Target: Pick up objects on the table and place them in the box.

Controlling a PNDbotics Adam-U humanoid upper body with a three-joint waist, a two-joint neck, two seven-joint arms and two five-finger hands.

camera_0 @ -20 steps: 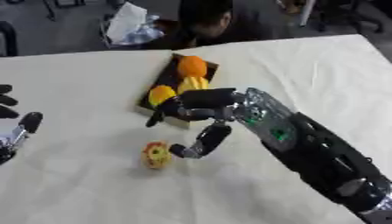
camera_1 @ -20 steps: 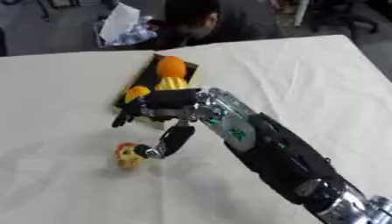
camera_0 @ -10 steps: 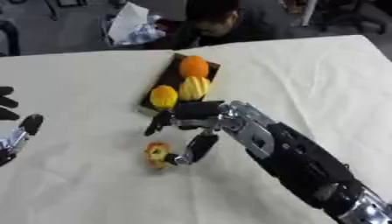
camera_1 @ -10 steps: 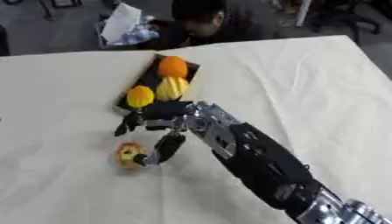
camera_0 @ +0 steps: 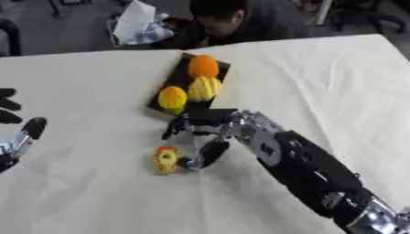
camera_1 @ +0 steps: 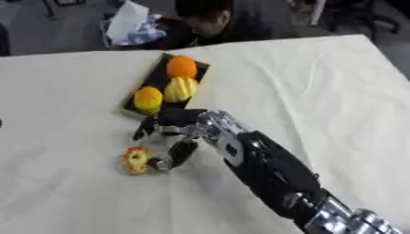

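Lowered toward the tabletop [camera_0: 96, 196], the right hand [camera_0: 200, 132] is seen with fingers spread, thumb beside the upright red-yellow fruit [camera_0: 166, 160].

The tablecloth [camera_0: 88, 196] is cream. The box [camera_0: 178, 84] is dark, perhaps black. In it sit an orange [camera_0: 203, 66] and two yellow fruits [camera_0: 203, 88]; at the box's 6 o'clock lies a red-and-yellow apple [camera_0: 166, 159]. The right hand [camera_0: 210, 137] is black and silver.

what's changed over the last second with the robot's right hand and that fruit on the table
The right hand has come down toward the red-and-yellow fruit; its thumb now reaches the fruit's side, fingers spread above, not yet closed on it. The fruit, the three fruits in the box and the idle left hand stayed put.
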